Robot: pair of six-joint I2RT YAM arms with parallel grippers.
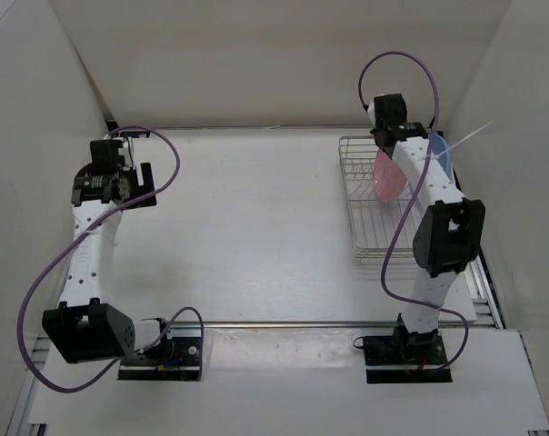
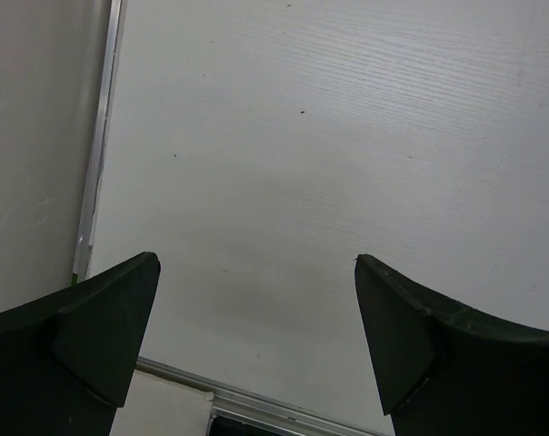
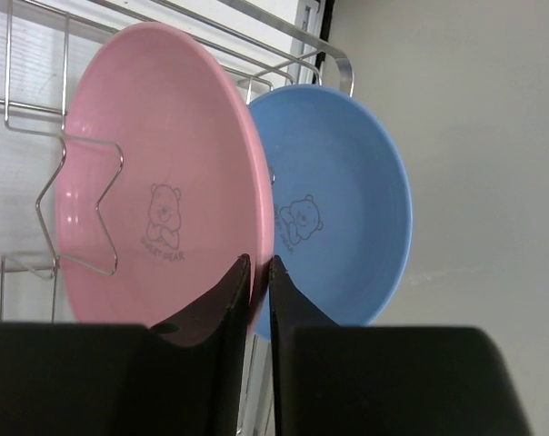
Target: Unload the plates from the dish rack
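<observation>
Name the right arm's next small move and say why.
Probably lift the pink plate straight up out of the dish rack. The right end effector looks closed on its rim, the plate stands upright among the wires, and the blue plate stands close behind it.

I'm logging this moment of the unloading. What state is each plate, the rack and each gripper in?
Rack: holds both plates.
Pink plate: upright in the rack, rim gripped.
Blue plate: upright beside it, not gripped.
Left gripper: open, empty.
Right gripper: shut on the pink plate's rim.
</observation>
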